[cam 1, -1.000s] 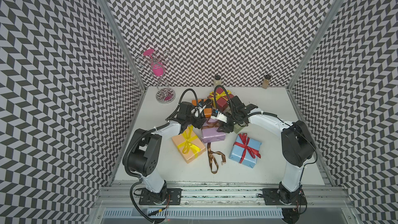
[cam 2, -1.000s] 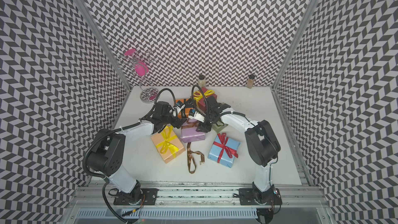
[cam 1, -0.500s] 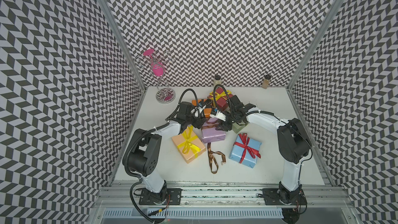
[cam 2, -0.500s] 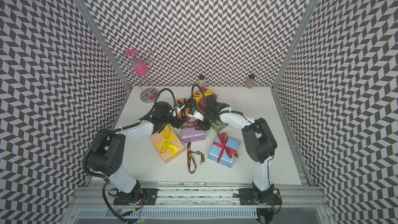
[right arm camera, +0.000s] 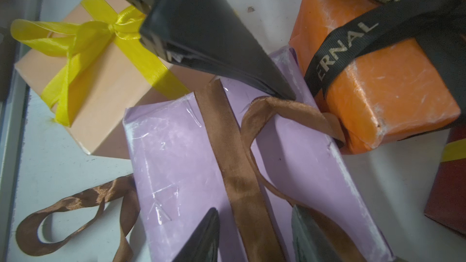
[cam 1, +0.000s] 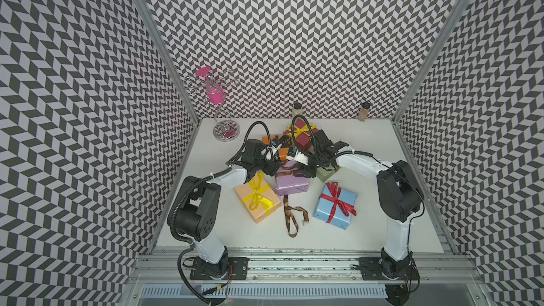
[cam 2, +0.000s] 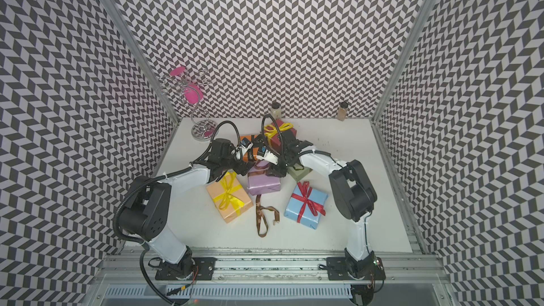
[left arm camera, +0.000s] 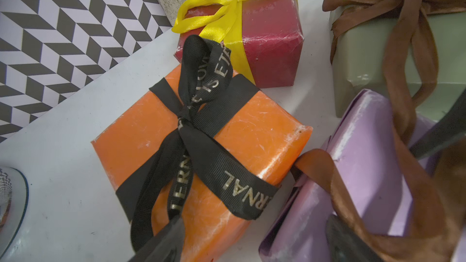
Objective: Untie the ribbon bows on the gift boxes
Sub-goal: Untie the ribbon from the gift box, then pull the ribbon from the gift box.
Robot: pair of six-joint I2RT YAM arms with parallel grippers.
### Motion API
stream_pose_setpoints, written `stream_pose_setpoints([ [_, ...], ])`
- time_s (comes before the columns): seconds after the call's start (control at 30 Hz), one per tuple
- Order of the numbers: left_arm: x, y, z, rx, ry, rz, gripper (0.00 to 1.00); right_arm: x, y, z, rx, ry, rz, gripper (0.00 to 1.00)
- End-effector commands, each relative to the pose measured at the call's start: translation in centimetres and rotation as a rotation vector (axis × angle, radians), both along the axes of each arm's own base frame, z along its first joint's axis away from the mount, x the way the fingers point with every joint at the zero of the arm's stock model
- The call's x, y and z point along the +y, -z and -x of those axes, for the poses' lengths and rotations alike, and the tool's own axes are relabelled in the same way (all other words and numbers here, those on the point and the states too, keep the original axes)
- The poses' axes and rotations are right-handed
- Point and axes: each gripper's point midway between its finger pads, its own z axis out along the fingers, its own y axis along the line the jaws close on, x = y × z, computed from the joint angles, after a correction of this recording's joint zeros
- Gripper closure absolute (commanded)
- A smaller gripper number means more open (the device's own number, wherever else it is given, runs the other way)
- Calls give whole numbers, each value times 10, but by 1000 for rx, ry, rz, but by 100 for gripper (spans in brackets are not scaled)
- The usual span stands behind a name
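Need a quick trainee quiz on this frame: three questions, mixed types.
1. True or false: the red bow on the light blue box is tied.
2. Which box has no bow? A peach box, B lilac box, C orange box.
3. Fill in: the right hand straddles a ___ ribbon.
Key: 1 true; 2 B; 3 brown.

Middle of the worktop (cam 1: 338,239) is jammed: orange box (left arm camera: 264,127), dark red box (cam 1: 304,142), lilac box (cam 1: 291,185) and sage box (cam 1: 323,175) sit touching or nearly so, with my left arm (cam 1: 232,176) and right arm (cam 1: 359,163) meeting over them. Peach box (cam 1: 243,193) and light blue box (cam 1: 322,213) flank a loose brown ribbon (cam 1: 287,216) in front. Bare worktop along the front and my right side gives passage.
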Motion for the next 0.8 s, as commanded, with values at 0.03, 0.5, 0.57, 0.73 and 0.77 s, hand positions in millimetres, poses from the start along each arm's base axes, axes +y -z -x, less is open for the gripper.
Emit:
stream_pose_setpoints([
  [0.03, 5, 16, 13, 61, 17, -26, 12, 3, 21, 18, 49, -34, 38, 54],
  [0.5, 6, 14, 14, 55, 13, -25, 12, 2, 33, 16, 62, -3, 67, 78],
  [0.57, 6, 13, 14, 54, 14, -24, 12, 2, 31, 19, 70, -13, 63, 82],
  [0.73, 7, 14, 14, 55, 11, -26, 12, 4, 19, 32, 113, -59, 32, 91],
  [0.77, 6, 14, 14, 55, 11, -25, 12, 5, 16, 35, 123, -70, 23, 93],
])
